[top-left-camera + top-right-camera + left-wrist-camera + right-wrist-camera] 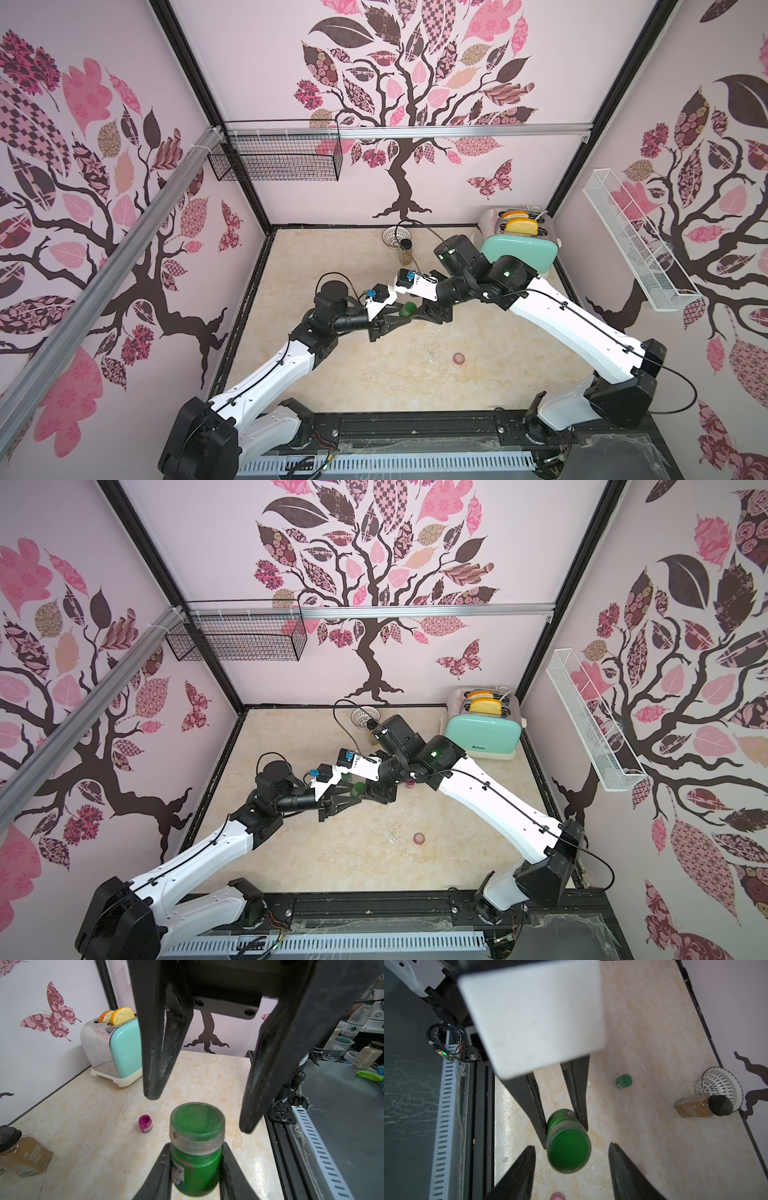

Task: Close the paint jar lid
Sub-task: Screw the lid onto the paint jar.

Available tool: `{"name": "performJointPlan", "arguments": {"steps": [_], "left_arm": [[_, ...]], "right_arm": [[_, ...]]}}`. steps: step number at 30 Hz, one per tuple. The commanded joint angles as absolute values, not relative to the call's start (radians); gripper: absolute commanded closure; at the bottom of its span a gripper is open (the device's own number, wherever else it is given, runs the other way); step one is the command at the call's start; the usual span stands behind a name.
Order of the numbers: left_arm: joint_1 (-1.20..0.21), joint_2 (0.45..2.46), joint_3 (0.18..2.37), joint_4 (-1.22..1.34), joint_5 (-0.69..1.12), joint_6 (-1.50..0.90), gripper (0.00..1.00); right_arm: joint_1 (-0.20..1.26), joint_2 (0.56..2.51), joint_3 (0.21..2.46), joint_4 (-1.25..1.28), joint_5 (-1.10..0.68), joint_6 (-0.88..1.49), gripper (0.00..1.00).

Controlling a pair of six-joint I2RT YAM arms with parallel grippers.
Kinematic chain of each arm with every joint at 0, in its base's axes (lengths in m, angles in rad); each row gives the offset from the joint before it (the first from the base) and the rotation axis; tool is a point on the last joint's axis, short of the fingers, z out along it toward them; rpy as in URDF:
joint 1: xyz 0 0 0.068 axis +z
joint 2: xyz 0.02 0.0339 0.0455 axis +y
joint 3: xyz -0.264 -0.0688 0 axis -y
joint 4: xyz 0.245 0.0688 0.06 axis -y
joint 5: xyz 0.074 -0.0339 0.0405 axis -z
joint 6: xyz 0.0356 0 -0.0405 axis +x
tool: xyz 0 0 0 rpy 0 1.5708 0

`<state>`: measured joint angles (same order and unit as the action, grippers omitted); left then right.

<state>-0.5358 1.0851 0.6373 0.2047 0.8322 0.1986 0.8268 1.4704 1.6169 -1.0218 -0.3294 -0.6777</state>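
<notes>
A small green paint jar [196, 1169] is clamped by its body in my shut left gripper [196, 1151], lifted above the table. A clear lid [197, 1126], stained green, sits on the jar's mouth. My right gripper [571, 1147] faces the lid [568, 1152] head on. Its fingers [153, 1084] stand apart on either side of the lid, with a gap on each side. In both top views the two grippers meet at the jar [409, 309] [358, 788] mid-table.
An open magenta jar [145, 1124] and a second green jar [623, 1080] stand on the table. A pink lid [459, 358] lies nearer the front. A cinnamon jar [405, 251], a white basket cup [392, 237] and a mint toaster [519, 245] stand at the back.
</notes>
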Motion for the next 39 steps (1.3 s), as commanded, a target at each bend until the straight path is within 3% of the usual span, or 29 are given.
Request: {"name": "performJointPlan", "arguments": {"steps": [1,7,13,20,29,39], "left_arm": [[-0.539,1.074,0.643,0.210,0.839,0.210,0.85],[-0.538,1.074,0.643,0.209,0.838,0.210,0.85],[-0.538,1.072,0.644,0.210,0.838,0.212,0.85],[-0.539,1.066,0.643,0.210,0.827,0.216,0.84],[-0.539,1.027,0.620,0.247,0.767,0.224,0.84],[-0.540,1.006,0.606,0.267,0.712,0.234,0.84]], "right_arm": [[0.824,1.480,1.652,-1.035,-0.334,-0.681,0.47],[0.824,1.494,1.657,-1.041,-0.337,-0.681,0.54],[0.824,1.500,1.660,-1.046,-0.345,-0.675,0.73],[0.824,1.508,1.653,-1.042,-0.353,-0.608,0.85],[0.825,1.545,1.624,-0.993,-0.344,-0.262,0.96],[0.852,1.517,1.514,-0.818,-0.330,0.299,0.94]]}}
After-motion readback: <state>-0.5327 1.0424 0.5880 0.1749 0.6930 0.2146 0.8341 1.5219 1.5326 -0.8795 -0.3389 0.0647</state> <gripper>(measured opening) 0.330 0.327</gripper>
